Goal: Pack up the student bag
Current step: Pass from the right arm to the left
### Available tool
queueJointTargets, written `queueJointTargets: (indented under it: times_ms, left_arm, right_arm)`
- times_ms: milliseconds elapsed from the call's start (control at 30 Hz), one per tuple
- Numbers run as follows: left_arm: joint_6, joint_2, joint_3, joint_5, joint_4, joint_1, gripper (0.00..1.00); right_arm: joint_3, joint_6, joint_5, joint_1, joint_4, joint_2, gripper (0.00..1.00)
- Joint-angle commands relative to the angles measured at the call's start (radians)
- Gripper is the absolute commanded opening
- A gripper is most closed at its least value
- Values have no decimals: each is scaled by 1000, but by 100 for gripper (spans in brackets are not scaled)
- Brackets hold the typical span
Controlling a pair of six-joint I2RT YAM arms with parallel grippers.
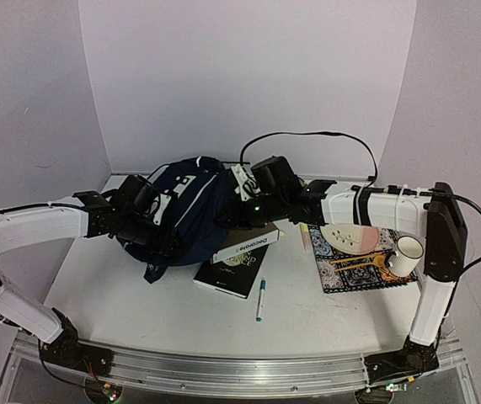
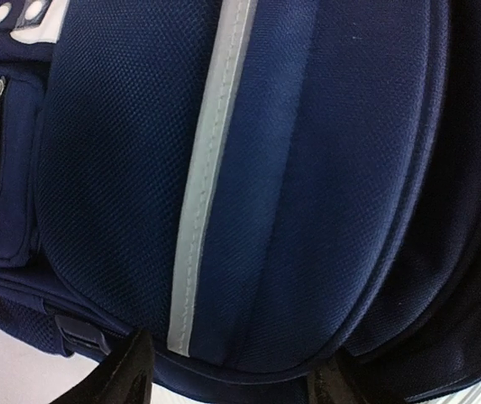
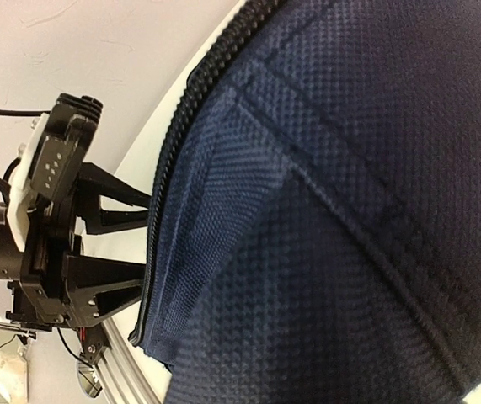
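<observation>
The left arm runs low from the left edge toward centre, forearm near horizontal. The left gripper gapes, fingers spread wide. The right arm stands upright at near right, elbow bent, forearm reaching level leftward. The right gripper: fingertips hidden, state unclear.
</observation>
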Motion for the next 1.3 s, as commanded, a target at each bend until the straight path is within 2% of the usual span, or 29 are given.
queueJointTargets:
  times_ms: [0,133,200,400,667,900,1133,1267]
  left_arm:
    - [48,32,63,-34,51,6,44]
    - [42,18,70,-12,49,5,11]
    - [26,-13,72,-6,50,5,0]
    - [-55,-82,82,56,43,4,0]
    - [-230,-134,93,148,42,4,0]
    - [-401,-142,131,102,39,4,0]
    - [-547,-97,183,31,43,4,0]
    - [-600,-82,209,-20,58,4,0]
  right_arm:
    - [87,-62,-22,0,59,-5,1]
    - [93,-69,-16,-11,51,-12,1]
    - [92,-72,-10,-20,49,-17,1]
    - [83,-70,16,-50,37,-22,5]
    - [105,-72,54,-82,-3,7,31]
    - [95,-78,106,-81,-43,-14,53]
    - [-28,-113,214,-75,-45,-147,71]
    - [-93,-160,284,-42,-42,-218,77]
